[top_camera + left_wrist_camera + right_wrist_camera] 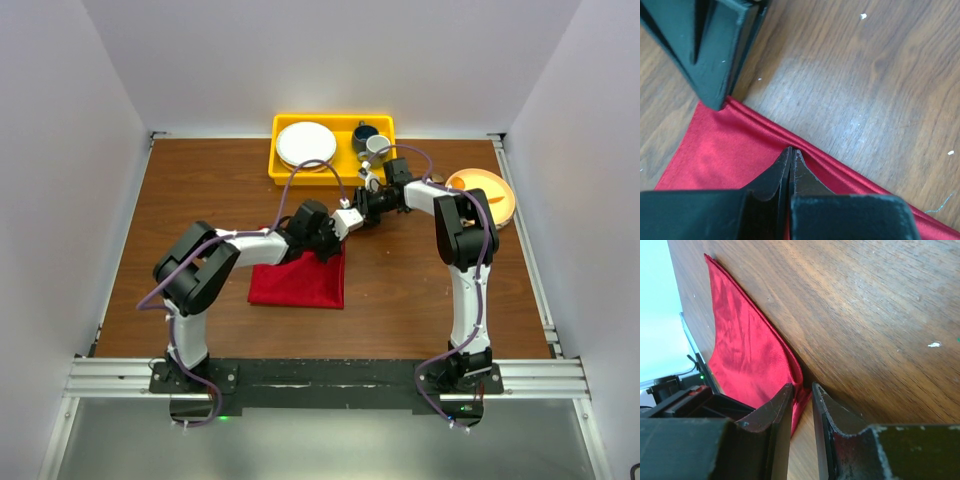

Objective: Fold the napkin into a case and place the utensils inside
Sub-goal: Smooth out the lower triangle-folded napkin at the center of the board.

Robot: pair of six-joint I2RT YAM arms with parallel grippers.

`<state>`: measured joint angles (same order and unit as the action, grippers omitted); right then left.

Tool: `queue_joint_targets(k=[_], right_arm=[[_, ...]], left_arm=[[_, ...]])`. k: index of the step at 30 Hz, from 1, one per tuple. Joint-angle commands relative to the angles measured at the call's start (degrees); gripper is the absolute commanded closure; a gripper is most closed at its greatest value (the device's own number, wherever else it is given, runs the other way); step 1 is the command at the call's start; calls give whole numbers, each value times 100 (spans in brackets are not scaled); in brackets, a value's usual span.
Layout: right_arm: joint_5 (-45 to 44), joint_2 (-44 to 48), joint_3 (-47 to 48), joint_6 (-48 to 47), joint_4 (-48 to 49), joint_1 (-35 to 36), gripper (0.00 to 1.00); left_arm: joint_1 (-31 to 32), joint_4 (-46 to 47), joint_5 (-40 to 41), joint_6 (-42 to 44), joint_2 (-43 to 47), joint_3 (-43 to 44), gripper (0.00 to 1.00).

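The red napkin (pixel 298 282) lies folded as a rectangle on the wooden table, left of centre. Both grippers meet at its far right corner. My left gripper (pixel 345 222) reaches in low from the left. In the left wrist view it (pixel 792 150) is shut, with its tips pinching the napkin (pixel 715 155) at the hemmed edge. My right gripper (pixel 362 205) comes in from the right. In the right wrist view it (pixel 802 387) is closed on the bunched corner of the napkin (pixel 745 345). The right gripper's fingers (pixel 705 45) also show in the left wrist view. Only the end of a utensil shows behind the right arm.
A yellow tray (pixel 285 170) stands at the back with a white plate (pixel 306 145) and two cups (pixel 372 142) in it. An orange dish (pixel 490 185) sits at the right, partly behind the right arm. White walls close in the table on three sides.
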<state>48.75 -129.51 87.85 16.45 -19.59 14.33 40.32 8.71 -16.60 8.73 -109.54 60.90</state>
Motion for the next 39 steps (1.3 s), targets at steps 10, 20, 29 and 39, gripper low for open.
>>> queue_joint_targets(k=[10, 20, 29, 39], right_arm=[[-542, -250, 91, -291, -237, 17, 60], [-446, -233, 522, -976, -765, 202, 78], [-77, 250, 233, -1477, -809, 298, 100], [-33, 400, -145, -1742, -1020, 483, 100]], left_arm=[[82, -80, 298, 261, -314, 80, 100], [82, -62, 245, 322, -305, 0, 100], [73, -54, 236, 278, -314, -26, 100], [73, -10, 245, 234, -296, -96, 100]])
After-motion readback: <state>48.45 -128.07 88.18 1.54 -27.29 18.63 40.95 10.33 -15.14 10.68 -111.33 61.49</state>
